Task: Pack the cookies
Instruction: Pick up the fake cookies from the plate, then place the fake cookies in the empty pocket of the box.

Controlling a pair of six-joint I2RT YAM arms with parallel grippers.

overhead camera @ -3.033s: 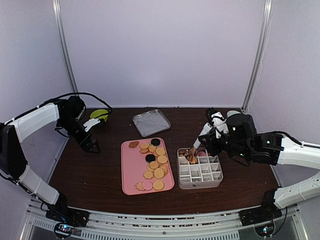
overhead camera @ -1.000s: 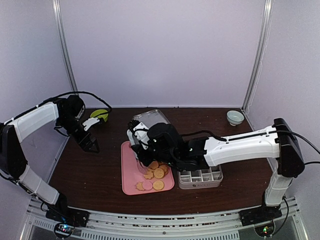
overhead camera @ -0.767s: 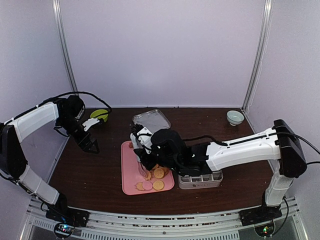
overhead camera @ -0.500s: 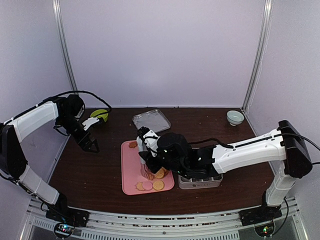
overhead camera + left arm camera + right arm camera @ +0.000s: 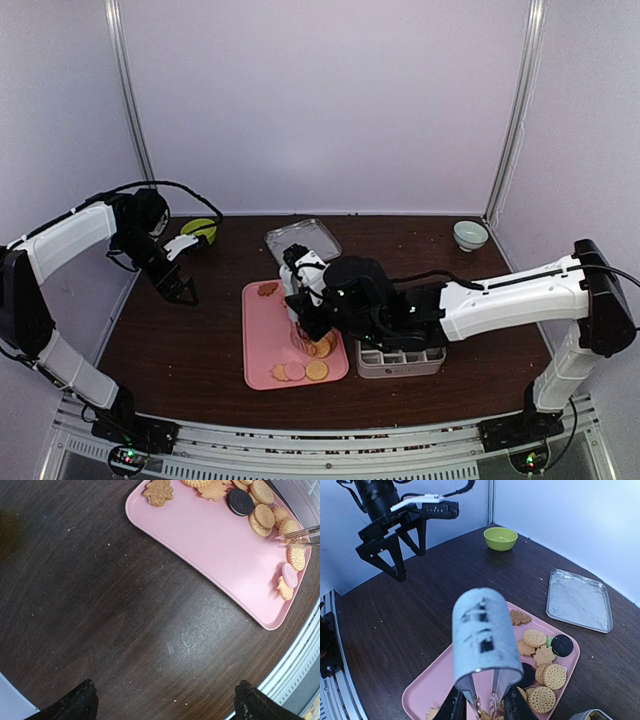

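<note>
My right gripper [image 5: 482,707] pinches the tongs [image 5: 299,532]. The tong tips sit low among the cookies [image 5: 542,676] on the pink tray [image 5: 262,345]. My left gripper [image 5: 165,707] is spread wide over the table [image 5: 100,605], off to the side of the tray. I think my job now is to grab one cookie. I should squeeze softly so it does not crack and catch only one. Then I should lift it straight up and carry it to the box [image 5: 400,358] beside the tray.
</note>
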